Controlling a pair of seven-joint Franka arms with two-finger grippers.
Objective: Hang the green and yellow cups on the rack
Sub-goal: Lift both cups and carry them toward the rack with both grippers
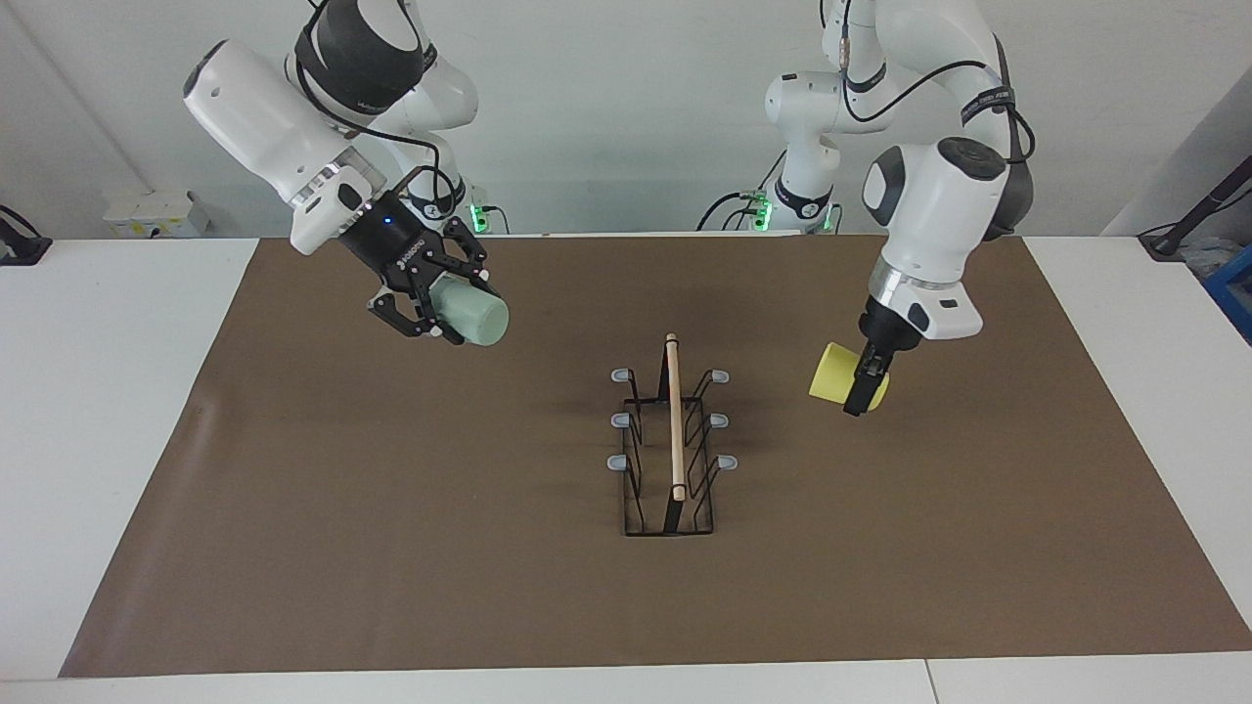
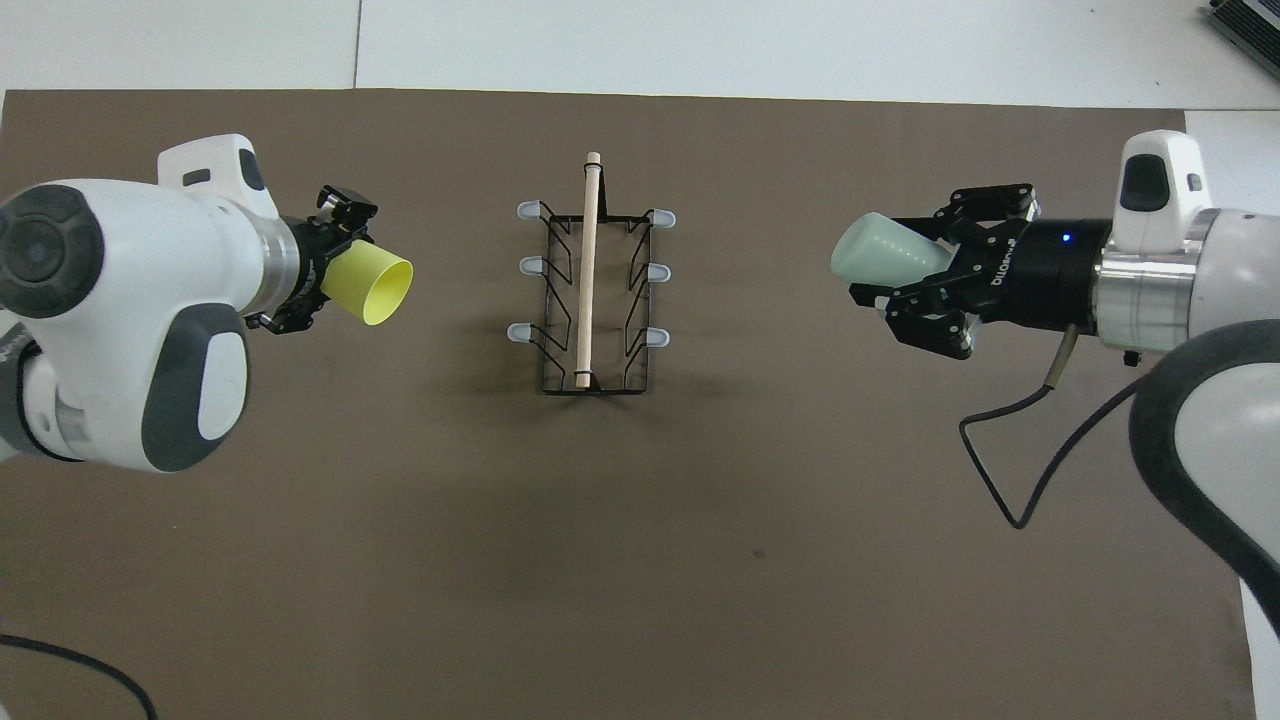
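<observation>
A pale mint green cup [image 1: 474, 316] is seen at the upper left of the facing view, and a bright yellow cup [image 1: 839, 376] right of centre. The rack [image 1: 671, 455] is made of black wire, topped by a light wooden rod [image 1: 674, 416], with grey prong tips. A plain brown mat [image 1: 391, 548] is laid over the white bench [image 1: 88, 411]. Both arms are white with black tools.

Black wire rack [image 1: 668, 460], wooden rod [image 1: 674, 416], matt brown mat [image 1: 391, 548].
</observation>
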